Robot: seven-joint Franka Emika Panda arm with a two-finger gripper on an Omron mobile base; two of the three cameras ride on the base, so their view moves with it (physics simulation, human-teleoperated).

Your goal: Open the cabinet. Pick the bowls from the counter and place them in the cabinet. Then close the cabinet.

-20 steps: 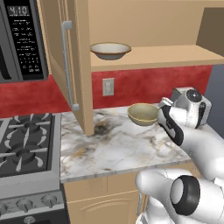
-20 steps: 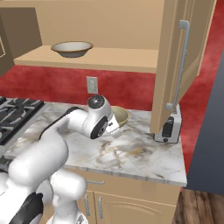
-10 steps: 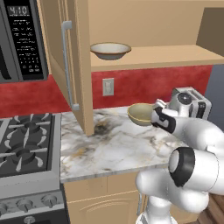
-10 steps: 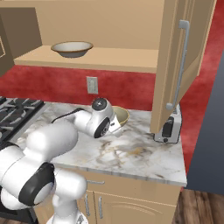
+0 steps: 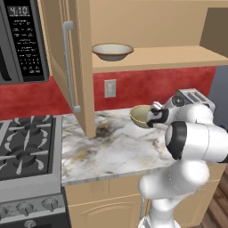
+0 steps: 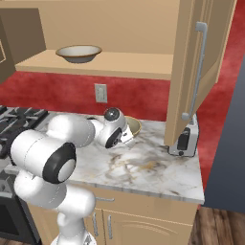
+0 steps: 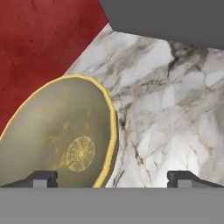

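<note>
Bowl number 2 [image 5: 141, 116], the deeper one, sits mouth-up on the bench [image 5: 116, 151] near the red back wall, just ahead of the spread fingers [image 7: 189, 178]. Since 1 second ago the arm has swung nearer it. Its wide mate [image 5: 112, 51] rests on the open cabinet's shelf [image 5: 178, 58], with room beside.

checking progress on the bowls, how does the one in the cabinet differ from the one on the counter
Place: the shallow bowl sits on the cabinet shelf, while the deeper bowl is down on the counter, by the red wall.
Shape: the shallow bowl is wide and low; the deeper bowl is rounder.
Gripper: the open gripper has one fingertip over the deeper bowl; nothing is at the shallow bowl.
The shallow bowl is beige with a darker rim; the deeper bowl is olive with a lighter rim.
</note>
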